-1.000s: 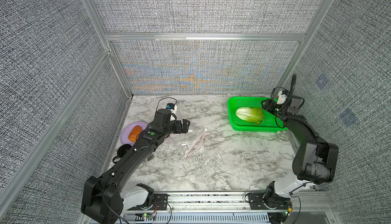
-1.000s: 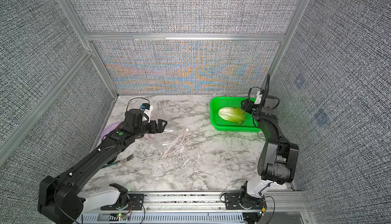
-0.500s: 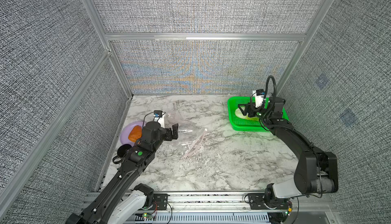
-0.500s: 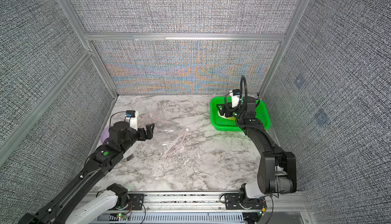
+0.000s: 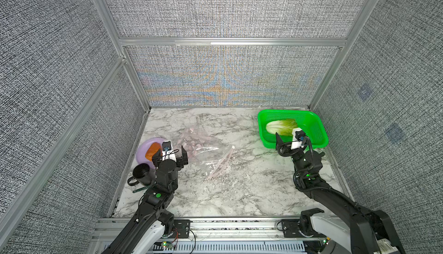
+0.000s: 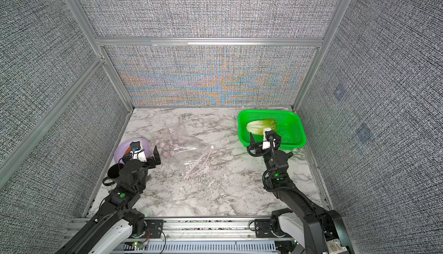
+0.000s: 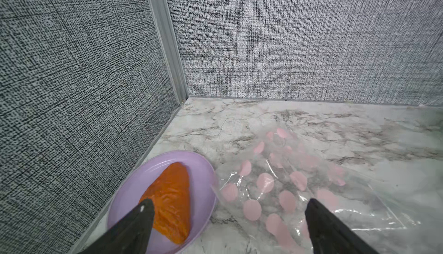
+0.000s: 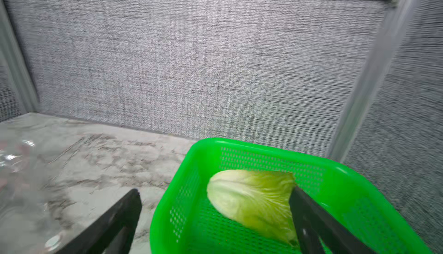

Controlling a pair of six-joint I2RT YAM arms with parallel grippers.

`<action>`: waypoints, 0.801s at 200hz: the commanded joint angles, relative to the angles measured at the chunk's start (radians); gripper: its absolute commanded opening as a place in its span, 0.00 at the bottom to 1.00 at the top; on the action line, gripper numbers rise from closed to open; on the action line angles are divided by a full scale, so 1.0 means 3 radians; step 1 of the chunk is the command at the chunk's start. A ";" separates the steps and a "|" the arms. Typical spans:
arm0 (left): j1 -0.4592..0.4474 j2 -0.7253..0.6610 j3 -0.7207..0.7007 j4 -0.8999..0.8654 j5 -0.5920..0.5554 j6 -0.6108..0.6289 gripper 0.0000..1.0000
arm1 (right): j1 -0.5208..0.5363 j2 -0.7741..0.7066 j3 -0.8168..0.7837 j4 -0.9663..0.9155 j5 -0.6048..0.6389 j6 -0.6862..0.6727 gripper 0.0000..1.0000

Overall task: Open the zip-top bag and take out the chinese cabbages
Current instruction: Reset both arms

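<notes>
The chinese cabbage point(image 5: 280, 127) lies in the green basket point(image 5: 311, 126); left gripper point(image 7: 229, 202) and right gripper point(image 8: 214, 190) both spread, empty.

We find open surface point(image 5: 239, 188) between the bag point(image 5: 201, 149) and the basket point(image 5: 282, 114); the plate point(image 5: 141, 154) and mug point(image 5: 141, 172) crowd the left wall point(image 5: 107, 144).

2 overhead views, 2 wrist close-ups

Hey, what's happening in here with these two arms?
Two robot arms are unpacking a bag. The chinese cabbage already lies in the green basket, and the zip-top bag lies flat on the marble table, apparently empty. The right end effector hovers open by the basket, the left end effector open by the bag; neither holds anything.
</notes>
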 commanded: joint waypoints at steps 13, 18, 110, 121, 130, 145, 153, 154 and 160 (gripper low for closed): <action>0.0174 0.0283 -0.0027 0.0375 -0.0046 0.0121 1.00 | -0.0028 0.0100 -0.0285 0.0534 0.0688 0.0002 0.98; 0.0218 0.0330 -0.0033 0.0402 -0.0008 0.0076 1.00 | -0.0025 0.0151 -0.0314 0.0563 0.0694 -0.0049 0.98; 0.0651 0.1602 -0.0105 0.1375 0.0262 0.0027 1.00 | -0.0354 0.1074 -0.0551 0.1612 0.0233 0.0118 0.98; 0.0653 0.1695 -0.0046 0.1420 0.0380 0.0090 1.00 | -0.0365 0.1122 -0.0496 0.1538 0.0208 0.0110 0.98; 0.0654 0.1767 -0.0035 0.1497 0.0509 0.0183 1.00 | -0.0395 0.0995 -0.0406 0.1169 0.0136 0.0146 0.98; 0.0654 0.1879 0.0001 0.1610 0.0557 0.0262 1.00 | -0.0433 0.1105 -0.0417 0.1390 -0.0024 0.0121 0.98; 0.0658 0.1940 -0.0010 0.1728 0.0578 0.0306 1.00 | -0.0430 0.1112 -0.0443 0.1423 -0.0038 0.0106 0.98; 0.0659 0.1946 -0.0009 0.1741 0.0585 0.0316 1.00 | -0.0431 0.1109 -0.0443 0.1418 -0.0040 0.0104 0.98; 0.0659 0.2000 -0.0016 0.1820 0.0625 0.0350 1.00 | -0.0432 0.1089 -0.0427 0.1365 -0.0053 0.0105 0.98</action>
